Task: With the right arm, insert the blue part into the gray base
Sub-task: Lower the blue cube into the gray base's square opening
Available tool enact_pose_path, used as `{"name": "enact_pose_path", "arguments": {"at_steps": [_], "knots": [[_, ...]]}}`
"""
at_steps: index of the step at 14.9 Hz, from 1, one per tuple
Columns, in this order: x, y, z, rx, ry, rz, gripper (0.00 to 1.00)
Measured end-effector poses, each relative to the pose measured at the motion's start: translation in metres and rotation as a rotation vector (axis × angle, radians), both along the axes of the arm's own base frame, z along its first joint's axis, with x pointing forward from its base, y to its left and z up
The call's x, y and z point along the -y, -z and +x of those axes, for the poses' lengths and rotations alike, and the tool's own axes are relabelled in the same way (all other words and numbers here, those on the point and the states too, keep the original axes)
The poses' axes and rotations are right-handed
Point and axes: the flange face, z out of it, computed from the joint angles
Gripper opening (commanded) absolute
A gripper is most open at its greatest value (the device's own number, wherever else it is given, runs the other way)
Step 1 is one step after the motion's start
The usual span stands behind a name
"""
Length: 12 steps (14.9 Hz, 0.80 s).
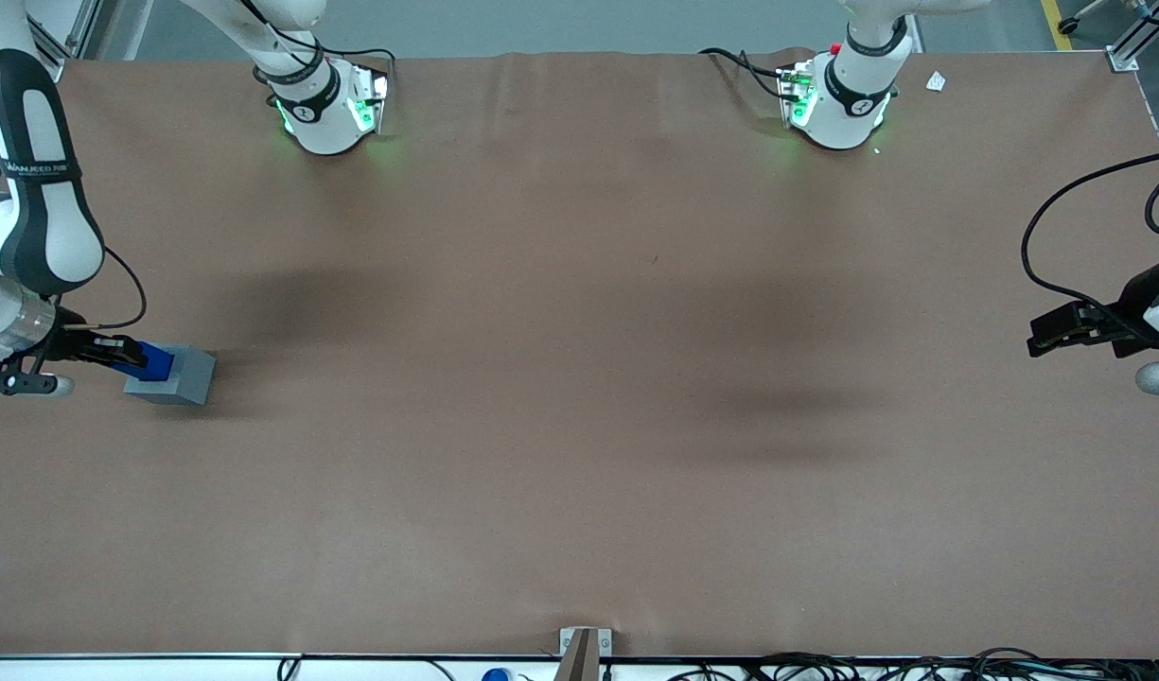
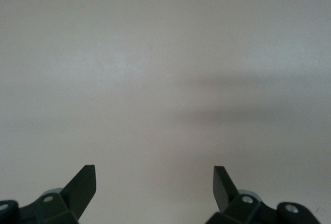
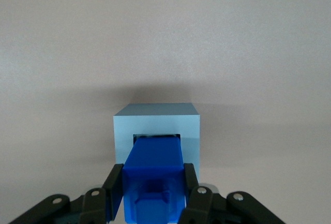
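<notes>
The gray base (image 1: 177, 375) stands on the brown table at the working arm's end. The blue part (image 1: 151, 361) sits on its top. My right gripper (image 1: 130, 355) is shut on the blue part, directly over the base. In the right wrist view the blue part (image 3: 155, 175) is held between the black fingers (image 3: 115, 182), and its lower end reaches into the square recess of the gray base (image 3: 156, 123). How deep it goes is hidden.
The brown table cover (image 1: 579, 378) spreads wide toward the parked arm's end. Two arm bases (image 1: 328, 104) stand at the table edge farthest from the front camera. A small bracket (image 1: 584, 643) sits at the nearest edge.
</notes>
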Motion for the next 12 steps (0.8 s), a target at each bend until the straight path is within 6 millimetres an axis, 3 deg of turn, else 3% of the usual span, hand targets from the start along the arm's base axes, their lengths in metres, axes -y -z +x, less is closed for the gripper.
{"name": "enact_pose_path", "arguments": {"at_steps": [6,7,9,12], "knots": [[-0.0005,0.0033,-0.0016,-0.002,0.0,0.0,0.19],[-0.0005,0.0035,-0.0017,-0.002,0.0,0.0,0.27],[-0.0006,0.0047,-0.0019,-0.003,0.0,0.001,0.53],[-0.0006,0.006,-0.002,-0.005,0.001,0.001,0.77]]}}
